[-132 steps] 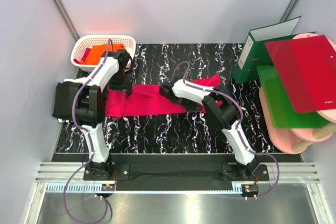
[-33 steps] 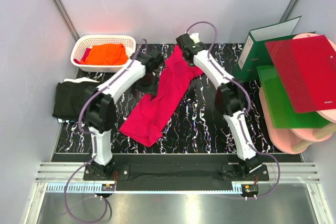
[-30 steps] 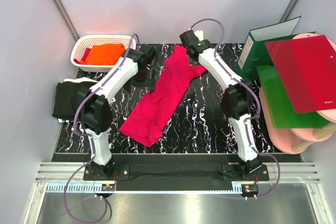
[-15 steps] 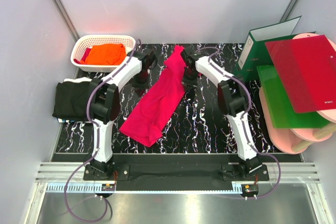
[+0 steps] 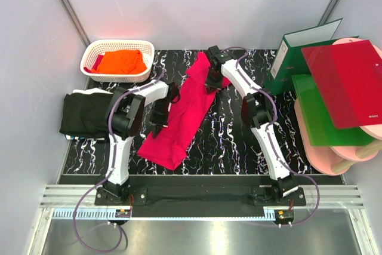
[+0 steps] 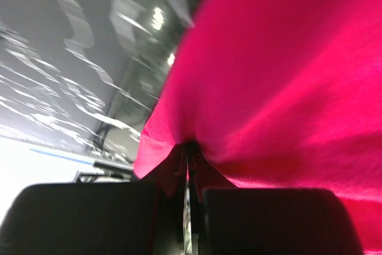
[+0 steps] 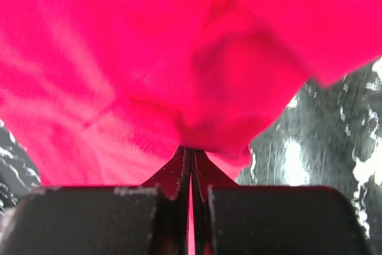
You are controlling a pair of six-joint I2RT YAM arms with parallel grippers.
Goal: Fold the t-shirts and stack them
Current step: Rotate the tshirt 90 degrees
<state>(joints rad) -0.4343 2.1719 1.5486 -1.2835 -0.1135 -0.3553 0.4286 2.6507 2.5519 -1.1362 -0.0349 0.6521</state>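
Observation:
The crimson-pink t-shirt (image 5: pixel 186 107) lies as a long diagonal band on the black marbled table (image 5: pixel 239 141), from back centre to front left. My left gripper (image 5: pixel 159 121) is shut on its left edge; in the left wrist view the pink cloth (image 6: pixel 280 76) bunches out of the closed jaws of that gripper (image 6: pixel 187 152). My right gripper (image 5: pixel 211 85) is shut on the shirt's far right part, where the cloth (image 7: pixel 179 58) fills the right wrist view above that gripper (image 7: pixel 191 152). A folded black t-shirt (image 5: pixel 85 111) rests at the left. An orange t-shirt (image 5: pixel 121 61) sits in the basket.
The white lattice basket (image 5: pixel 145 45) stands at the back left. A green binder (image 5: pixel 293 58), a red folder (image 5: pixel 346 82), a green folder (image 5: pixel 319 120) and pink plates (image 5: pixel 337 153) crowd the right side. Grey walls close in left and back.
My left gripper went from open to shut, then moved toward the near side onto the shirt's left edge. The right gripper stayed shut on the shirt and moved well toward the back of the table.

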